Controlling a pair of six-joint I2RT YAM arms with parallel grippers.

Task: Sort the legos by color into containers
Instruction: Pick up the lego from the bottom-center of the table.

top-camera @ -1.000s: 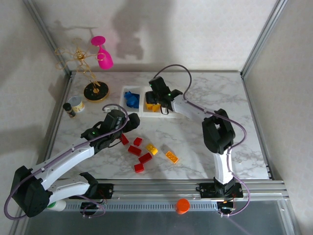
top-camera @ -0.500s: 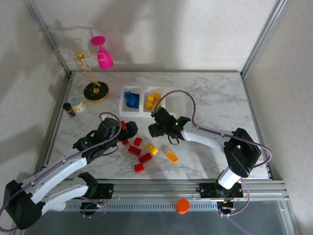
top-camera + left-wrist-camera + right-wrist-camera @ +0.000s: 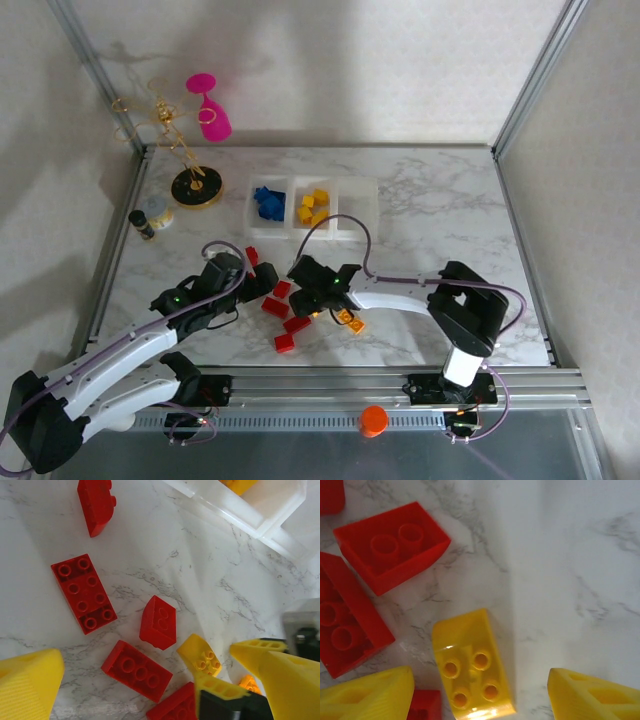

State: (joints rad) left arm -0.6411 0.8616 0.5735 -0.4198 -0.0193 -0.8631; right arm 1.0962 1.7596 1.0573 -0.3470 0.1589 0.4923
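Several red legos (image 3: pixel 275 307) lie loose near the table's front, with a yellow oblong one (image 3: pixel 350 320) to their right. The containers (image 3: pixel 340 226) stand at the back; blue legos (image 3: pixel 266 203) fill the left bin and yellow ones (image 3: pixel 314 208) the middle bin. My right gripper (image 3: pixel 312 301) is open low over a yellow brick (image 3: pixel 470 665), which lies studs up between its fingers (image 3: pixel 367 697) without touching them. My left gripper (image 3: pixel 262 283) is open just left of the pile, above a red brick (image 3: pixel 133 670) and a sloped red one (image 3: pixel 159 621).
A black-and-gold stand base (image 3: pixel 196 186) with a wire tree and a pink cup stands at the back left, a small jar (image 3: pixel 157 211) next to it. The right arm's fingers (image 3: pixel 220 692) reach into the left wrist view, close to my left gripper.
The right arm swung from the yellow bin back down to the pile and opened wider over the yellow brick. The left gripper shifted slightly toward the red bricks.
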